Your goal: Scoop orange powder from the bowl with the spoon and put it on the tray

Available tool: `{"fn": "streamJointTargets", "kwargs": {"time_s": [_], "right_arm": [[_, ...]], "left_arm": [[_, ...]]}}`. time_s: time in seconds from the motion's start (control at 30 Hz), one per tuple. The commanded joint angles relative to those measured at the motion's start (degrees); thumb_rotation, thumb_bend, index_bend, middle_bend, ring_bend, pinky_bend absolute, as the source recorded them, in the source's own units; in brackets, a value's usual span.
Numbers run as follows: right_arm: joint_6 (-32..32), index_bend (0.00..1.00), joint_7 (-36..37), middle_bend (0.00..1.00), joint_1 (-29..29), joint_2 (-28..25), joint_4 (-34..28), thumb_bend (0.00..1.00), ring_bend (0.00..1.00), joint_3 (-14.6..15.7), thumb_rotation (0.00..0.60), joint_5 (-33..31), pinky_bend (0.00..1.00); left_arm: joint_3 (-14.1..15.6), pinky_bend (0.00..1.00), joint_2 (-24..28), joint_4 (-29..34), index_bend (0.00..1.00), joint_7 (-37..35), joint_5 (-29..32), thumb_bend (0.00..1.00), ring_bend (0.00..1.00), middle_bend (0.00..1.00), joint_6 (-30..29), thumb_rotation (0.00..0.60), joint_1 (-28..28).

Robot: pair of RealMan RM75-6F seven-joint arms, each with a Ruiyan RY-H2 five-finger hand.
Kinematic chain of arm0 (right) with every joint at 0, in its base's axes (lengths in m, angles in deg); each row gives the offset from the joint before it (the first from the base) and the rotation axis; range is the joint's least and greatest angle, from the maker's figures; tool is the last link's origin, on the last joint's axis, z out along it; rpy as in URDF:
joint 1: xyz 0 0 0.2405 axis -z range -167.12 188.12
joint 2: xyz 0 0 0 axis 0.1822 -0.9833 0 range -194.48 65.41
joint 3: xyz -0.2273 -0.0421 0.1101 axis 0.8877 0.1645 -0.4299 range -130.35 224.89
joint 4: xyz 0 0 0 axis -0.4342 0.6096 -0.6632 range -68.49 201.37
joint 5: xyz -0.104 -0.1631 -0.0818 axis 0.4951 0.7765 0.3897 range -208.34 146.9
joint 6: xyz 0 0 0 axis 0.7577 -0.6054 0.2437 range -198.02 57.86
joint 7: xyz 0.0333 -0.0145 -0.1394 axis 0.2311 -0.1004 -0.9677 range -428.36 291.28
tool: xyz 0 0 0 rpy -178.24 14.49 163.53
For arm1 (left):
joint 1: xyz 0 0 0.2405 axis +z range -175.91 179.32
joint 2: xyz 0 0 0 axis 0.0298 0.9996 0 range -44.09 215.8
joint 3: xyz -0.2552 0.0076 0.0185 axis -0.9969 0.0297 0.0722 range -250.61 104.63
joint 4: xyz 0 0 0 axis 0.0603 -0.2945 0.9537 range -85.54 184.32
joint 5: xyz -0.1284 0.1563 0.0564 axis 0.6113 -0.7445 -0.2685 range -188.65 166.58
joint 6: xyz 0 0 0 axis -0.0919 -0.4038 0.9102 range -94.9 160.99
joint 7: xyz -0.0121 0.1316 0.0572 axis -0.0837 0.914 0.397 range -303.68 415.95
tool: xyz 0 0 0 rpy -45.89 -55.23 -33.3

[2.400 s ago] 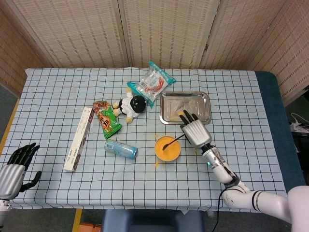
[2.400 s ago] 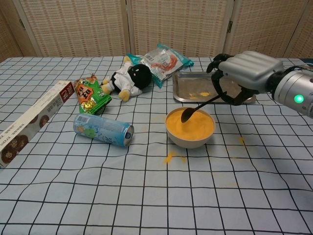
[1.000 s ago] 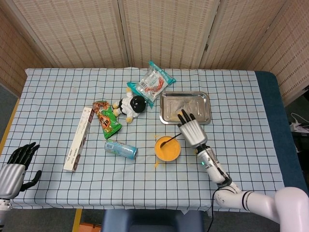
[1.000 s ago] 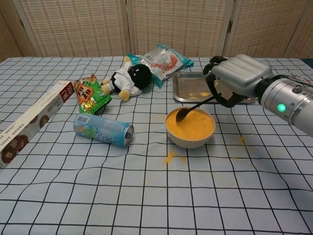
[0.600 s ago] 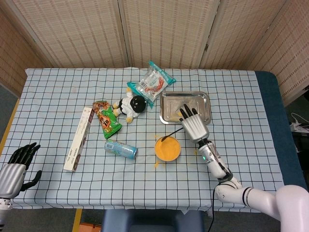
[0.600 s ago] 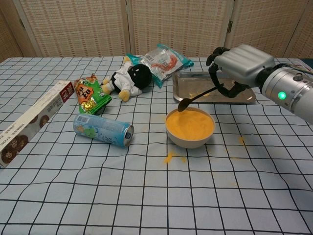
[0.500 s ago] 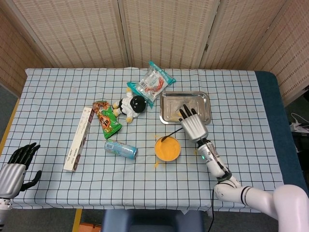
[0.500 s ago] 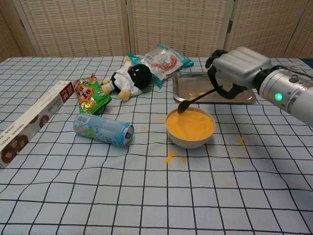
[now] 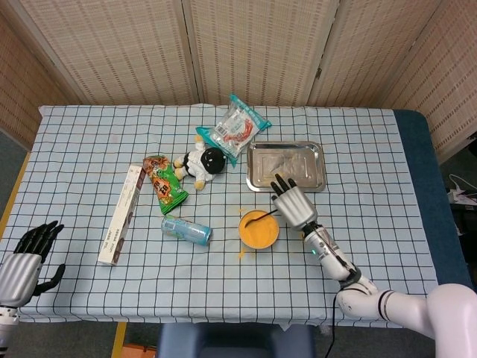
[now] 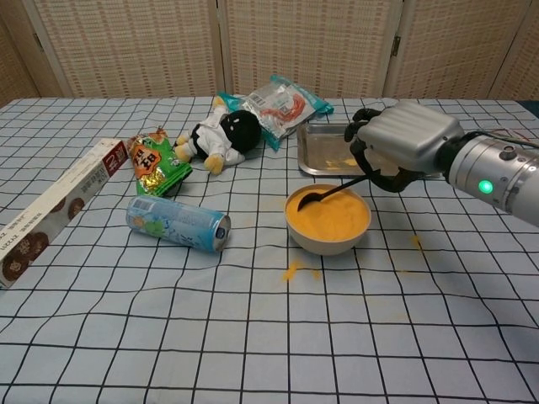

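Observation:
A cream bowl (image 10: pixel 327 239) (image 9: pixel 258 228) full of orange powder stands near the table's middle. My right hand (image 10: pixel 402 145) (image 9: pixel 294 203) grips the handle of a dark spoon (image 10: pixel 324 194) (image 9: pixel 258 218), whose head dips into the powder at the bowl's left side. Just behind the bowl lies the metal tray (image 10: pixel 316 158) (image 9: pixel 257 170) with a little orange powder on it. My left hand (image 9: pixel 22 261) hangs open off the table's near left corner, holding nothing.
Orange powder is spilled on the cloth (image 10: pixel 291 270) in front of the bowl. A drink can (image 10: pixel 177 222) lies left of it. Further left are a green snack bag (image 10: pixel 154 162) and a long box (image 10: pixel 50 209). A plush toy (image 10: pixel 221 132) and a snack packet (image 10: pixel 276 103) lie behind.
My right hand has come down and towards the bowl; the spoon's head, which hovered above the bowl's left rim, is now lowered into the powder.

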Motion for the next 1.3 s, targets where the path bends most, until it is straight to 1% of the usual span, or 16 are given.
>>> {"fn": "streamJointTargets", "kwargs": {"time_s": [0.03,0.07,0.17,0.3,0.47,0.6,0.7,0.8,0.93,0.97,1.03,1.17,1.27,1.3], "right_arm": [[0.19,1.0,-3.23,0.19,1.0,-4.05,-5.7,0.73,0.05,1.53,0.6,-0.12,0.26],[0.04,1.0,-3.89,0.19,1.3,-5.08,-7.45,0.73,0.05,1.69,0.6,-0.41,0.26],[-1.34,1.0,-4.77,0.19,2.04,-6.53,-10.19,0.73,0.05,1.67,0.6,-0.6,0.26],[-3.58,1.0,-4.39,0.19,2.8,-6.35,-10.63,0.73,0.05,0.93,0.6,-0.59,0.26],[-6.89,1.0,-3.08,0.19,3.23,-3.76,-7.7,0.73,0.05,-0.02,0.6,1.12,0.27],[-9.08,1.0,-1.06,0.19,3.45,-1.26,-4.48,0.73,0.06,-0.1,0.6,3.45,0.27],[-9.83,0.99,0.51,0.19,3.72,0.13,-2.44,0.73,0.06,-0.15,0.6,4.23,0.27],[-10.34,0.99,2.52,0.19,3.93,1.62,-0.2,0.73,0.06,-1.1,0.6,3.88,0.27],[-9.68,0.98,6.04,0.19,3.59,4.37,4.51,0.73,0.06,-3.96,0.6,1.2,0.27],[-8.87,0.97,7.01,0.19,3.18,5.44,6.66,0.73,0.06,-5.29,0.6,-0.33,0.27],[-7.41,0.97,8.0,0.19,2.21,7.19,10.51,0.73,0.06,-7.04,0.6,-2.27,0.27],[-4.55,0.97,10.38,0.19,-0.52,11.76,20.36,0.73,0.06,-10.29,0.6,-5.34,0.28],[-1.41,0.97,13.22,0.19,-3.77,16.45,30.3,0.73,0.07,-13.29,0.6,-7.94,0.28],[-0.95,0.96,13.67,0.2,-4.36,17.26,32.09,0.73,0.07,-13.61,0.6,-8.16,0.28]], "left_arm": [[-1.2,0.08,-0.86,1.12,0.0,2.17,1.52,0.44,0.0,0.0,0.61,0.6,-0.52],[-1.3,0.08,-0.82,1.44,0.0,2.43,1.57,0.44,0.0,0.0,0.64,0.6,-0.6],[-0.85,0.08,-0.31,2.14,0.0,2.45,0.98,0.44,0.0,0.0,0.51,0.6,-0.43],[-0.49,0.08,0.0,2.14,0.0,1.9,0.22,0.44,0.0,0.0,0.34,0.6,-0.39],[-0.45,0.08,0.01,2.03,0.0,1.74,-0.01,0.44,0.0,0.0,0.23,0.6,-0.41],[-0.48,0.08,-0.03,1.73,0.0,1.48,-0.01,0.44,0.0,0.0,0.18,0.6,-0.42],[-0.54,0.08,-0.04,1.55,0.0,1.27,0.06,0.44,0.0,0.0,0.19,0.6,-0.45],[-0.57,0.08,-0.02,1.4,0.0,1.04,0.14,0.44,0.0,0.0,0.31,0.6,-0.51],[-0.56,0.08,-0.07,1.22,0.0,0.92,0.3,0.44,0.0,0.0,0.58,0.6,-0.6],[-0.57,0.08,-0.06,1.2,0.0,0.88,0.31,0.44,0.0,0.0,0.57,0.6,-0.6],[-0.59,0.08,-0.08,1.18,0.0,0.91,0.37,0.44,0.0,0.0,0.68,0.6,-0.66],[-0.66,0.08,-0.17,1.14,0.0,1.01,0.58,0.44,0.0,0.0,0.94,0.6,-0.78],[-0.78,0.08,-0.48,0.7,0.0,0.96,0.65,0.44,0.0,0.0,0.89,0.6,-0.84],[-0.8,0.08,-0.52,0.61,0.0,0.92,0.67,0.44,0.0,0.0,0.9,0.6,-0.85]]}}
